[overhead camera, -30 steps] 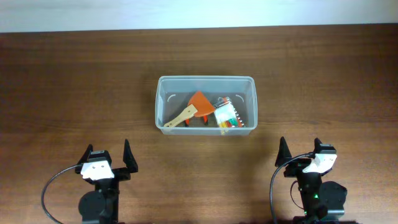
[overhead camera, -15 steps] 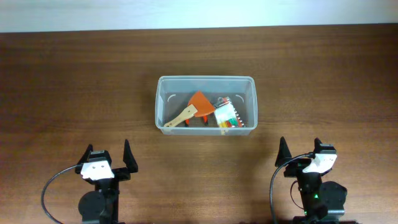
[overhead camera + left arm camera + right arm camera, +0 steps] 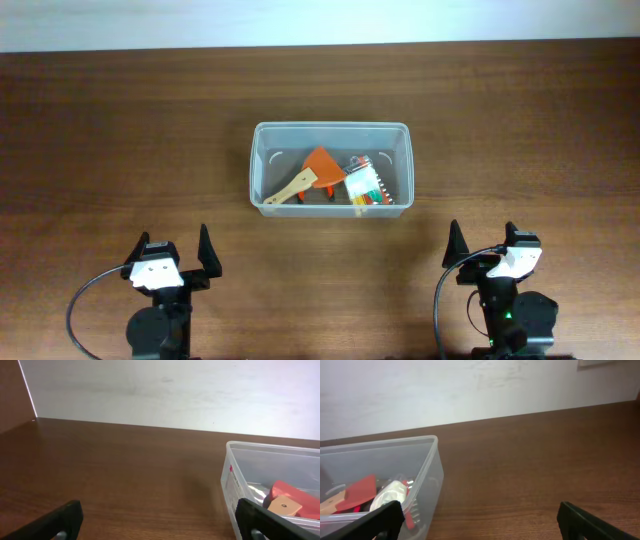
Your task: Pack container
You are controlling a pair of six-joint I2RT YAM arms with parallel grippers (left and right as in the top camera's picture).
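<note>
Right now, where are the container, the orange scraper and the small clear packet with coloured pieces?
container (image 3: 330, 125), overhead view, on its far rim.
orange scraper (image 3: 320, 166), overhead view, on the orange blade.
clear packet (image 3: 363, 186), overhead view, on the packet's middle, over the coloured pieces.

Soft, even light falls from above. Overhead, the dark brown wooden desk (image 3: 100, 150) is sharp. Ahead of the left tool (image 3: 174, 238) and right tool (image 3: 482, 232), the clear translucent plastic rectangular bin (image 3: 330, 127) casts only a faint shadow and shows mild sheen. In the wrist views the black fingers (image 3: 65, 519) blur at the bottom edge, and the pale wall (image 3: 175, 390) beyond is bright.
</note>
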